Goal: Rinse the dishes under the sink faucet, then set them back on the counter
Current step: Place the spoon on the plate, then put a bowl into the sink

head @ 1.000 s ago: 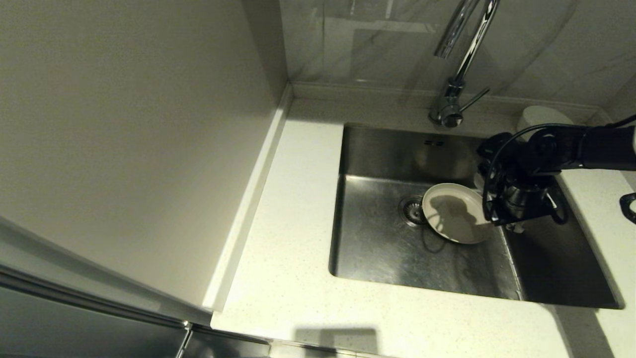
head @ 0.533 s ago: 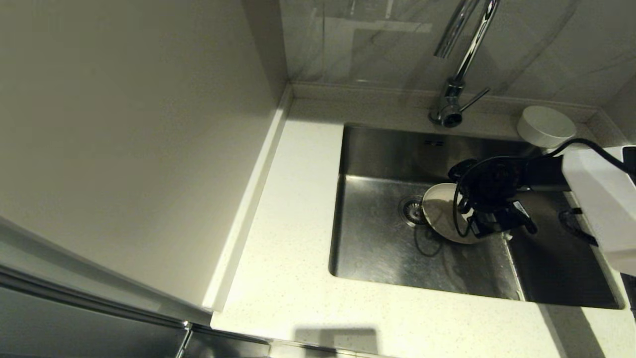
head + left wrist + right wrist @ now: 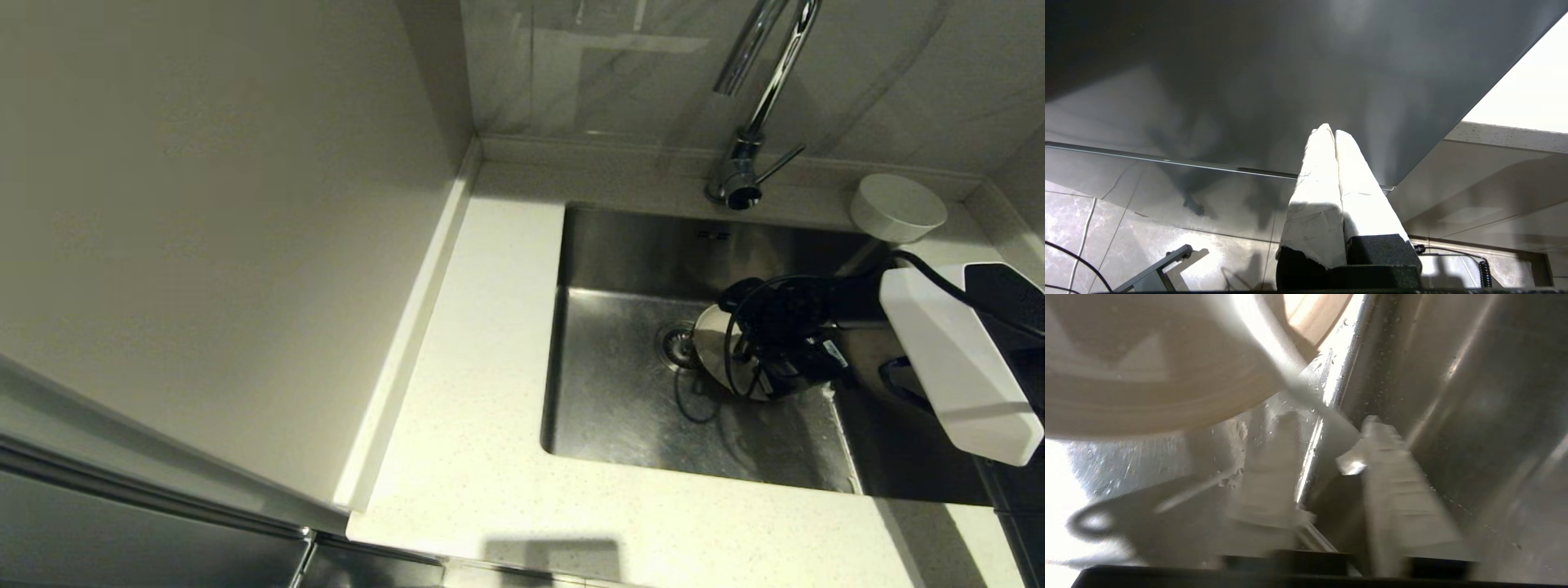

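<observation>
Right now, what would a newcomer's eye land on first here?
The right gripper down inside the steel sink, fingers parted over the cream plate lying beside the drain strainer. Next, the chrome faucet at the back edge, and the small white bowl on the counter to its right.

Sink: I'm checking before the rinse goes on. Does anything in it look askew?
The plate seems to lie aslant in the sink, one edge by the drain strainer, the other raised under the right end effector, whose fingers stand apart. Nothing looks spilled or broken. The left end effector hangs parked, shut.
</observation>
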